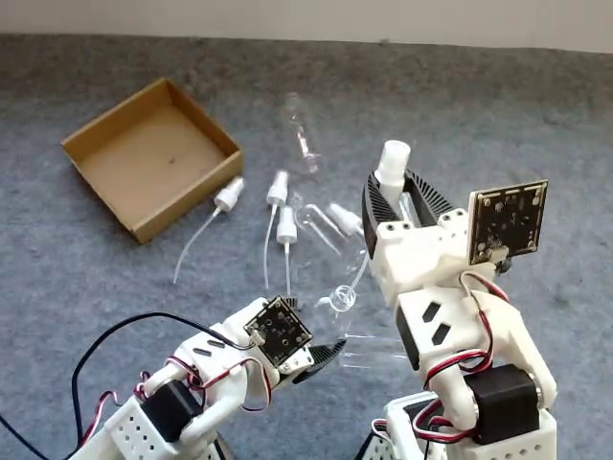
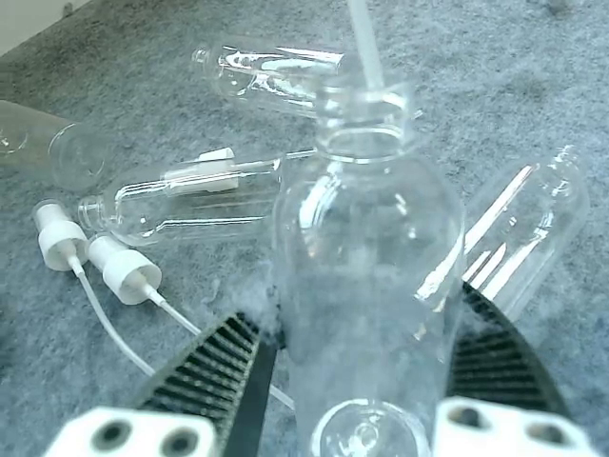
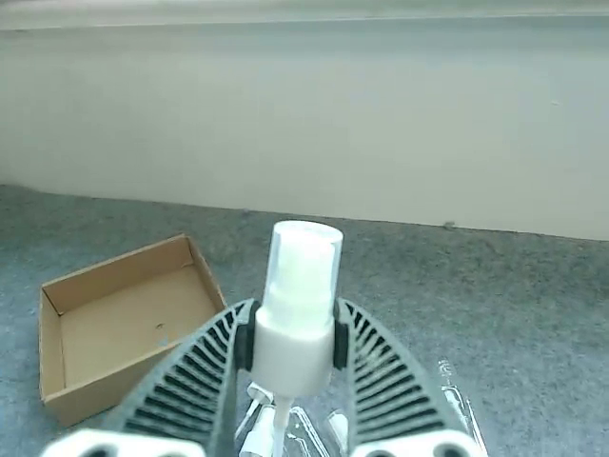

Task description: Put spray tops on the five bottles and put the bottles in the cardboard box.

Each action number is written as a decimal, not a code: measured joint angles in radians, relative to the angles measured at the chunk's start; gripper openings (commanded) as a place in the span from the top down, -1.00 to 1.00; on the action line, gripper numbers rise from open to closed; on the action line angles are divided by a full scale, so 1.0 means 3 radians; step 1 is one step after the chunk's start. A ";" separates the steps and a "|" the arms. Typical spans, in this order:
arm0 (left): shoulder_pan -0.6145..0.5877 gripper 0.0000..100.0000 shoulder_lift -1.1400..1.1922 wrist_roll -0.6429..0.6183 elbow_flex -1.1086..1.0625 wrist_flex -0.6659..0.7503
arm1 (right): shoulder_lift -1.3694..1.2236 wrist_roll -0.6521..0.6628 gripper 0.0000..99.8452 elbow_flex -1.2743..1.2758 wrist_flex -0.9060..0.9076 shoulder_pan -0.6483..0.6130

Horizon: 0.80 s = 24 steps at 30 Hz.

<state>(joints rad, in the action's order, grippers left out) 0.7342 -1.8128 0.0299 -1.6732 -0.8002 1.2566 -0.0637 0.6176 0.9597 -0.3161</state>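
The left hand (image 2: 366, 343) is closed on a clear plastic bottle (image 2: 366, 248). Its two ribbed black jaws press the bottle's sides low over the near part of the grey, carpet-like counter (image 1: 517, 105). The bottle's open mouth points away from the wrist.

The right hand (image 3: 295, 328) is raised above the middle of the counter. It grips a white spray top (image 3: 297, 286) by its collar, with the nozzle cap upward and clear of the jaws. That top's thin dip tube (image 2: 364, 43) hangs down and meets the mouth of the held bottle. I cannot tell how far it goes into the neck.

Four other bottles (image 2: 181, 205) lie on their sides on the counter around the held one, none of them capped. Among them is the far bottle (image 1: 302, 129), which lies beyond the loose tops toward the back of the counter.

Four loose spray tops (image 1: 279, 188) lie flat between the box and the right hand, their tubes trailing toward the arms. One of them is just beside the box's nearest corner.

The cardboard box (image 1: 192, 204) sits open-topped at the far left of the counter, turned at an angle and well apart from both hands. A pale wall (image 3: 381, 114) rises behind the counter's back edge.
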 measured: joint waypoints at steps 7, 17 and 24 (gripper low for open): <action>0.0000 0.70 0.0000 0.0000 0.0000 0.0000 | 0.0026 0.0000 0.99 0.0072 0.0000 -0.0020; -0.0240 0.70 0.0000 0.0000 -0.0005 0.0077 | 0.0000 0.0000 0.99 0.0348 0.0000 -0.0031; -0.0338 0.70 0.0000 0.0000 -0.0005 0.0102 | 0.0000 0.0000 0.99 0.0353 0.0000 -0.0031</action>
<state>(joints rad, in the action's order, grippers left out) 0.6329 -1.8128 0.0299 -1.6747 -0.7695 1.2566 -0.0637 0.7234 0.9597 -0.3253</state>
